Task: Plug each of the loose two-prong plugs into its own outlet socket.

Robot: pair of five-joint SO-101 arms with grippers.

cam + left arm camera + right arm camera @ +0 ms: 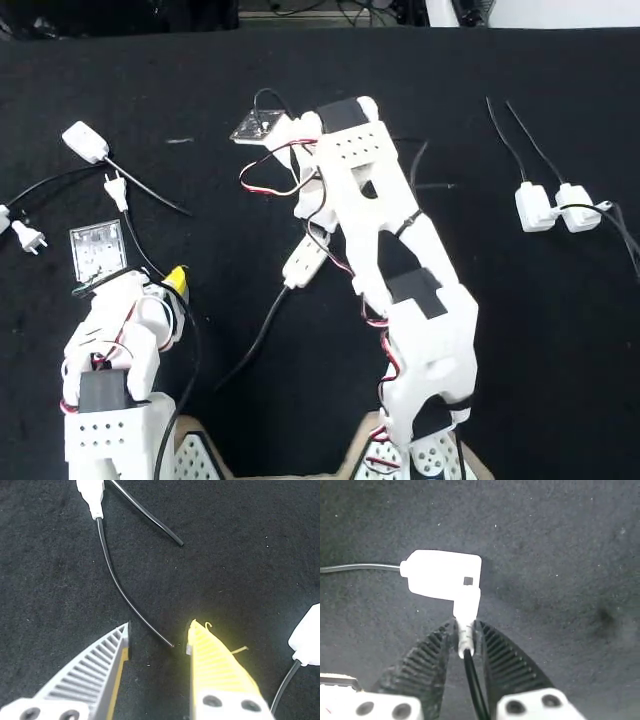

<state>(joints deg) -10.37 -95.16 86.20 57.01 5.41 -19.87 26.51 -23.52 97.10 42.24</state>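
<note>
In the right wrist view my right gripper [466,630] is shut on a white two-prong plug [468,605], which is pressed against the side of a white outlet socket [442,572]. The plug's black cable runs back between the fingers. From above, that socket [304,260] lies under the right arm in the middle of the table. My left gripper [157,635] is open over bare cloth near a loose cable end [172,645], low at the left [168,285]. Loose plugs [117,188] [28,237] and a free socket [85,141] lie at the far left.
Two white sockets with plugs in them [553,206] sit at the right, their cables trailing back. A small grey square panel [98,250] lies just beyond the left arm. Black cables cross the cloth at the left. Another white piece [307,635] shows at the left wrist view's edge.
</note>
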